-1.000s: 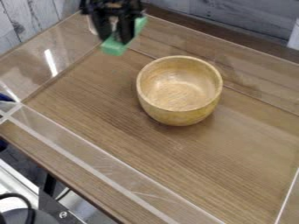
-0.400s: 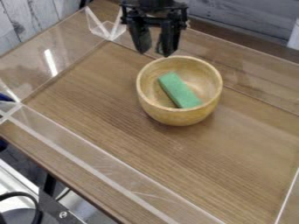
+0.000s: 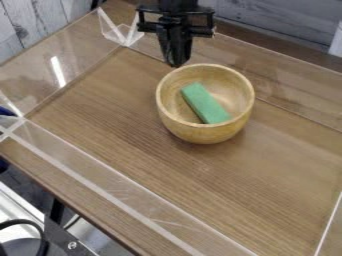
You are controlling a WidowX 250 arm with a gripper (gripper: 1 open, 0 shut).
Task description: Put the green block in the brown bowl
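Observation:
The green block (image 3: 201, 102) lies inside the brown bowl (image 3: 181, 120), slanted across the bowl's floor. The bowl stands a little right of the middle of the wooden table. My gripper (image 3: 175, 58) hangs just above the bowl's far rim, pointing down. Its two black fingers are pressed together, shut on nothing. The gripper is clear of the block and of the bowl.
Clear acrylic walls (image 3: 80, 165) fence the wooden tabletop (image 3: 94, 110) on all sides. A grey plank wall runs along the back left. Dark cables and a metal frame sit below the table's near left corner.
One second ago the gripper held the green block up at the left. It moved right over the bowl, let the block fall in, and has since shut empty.

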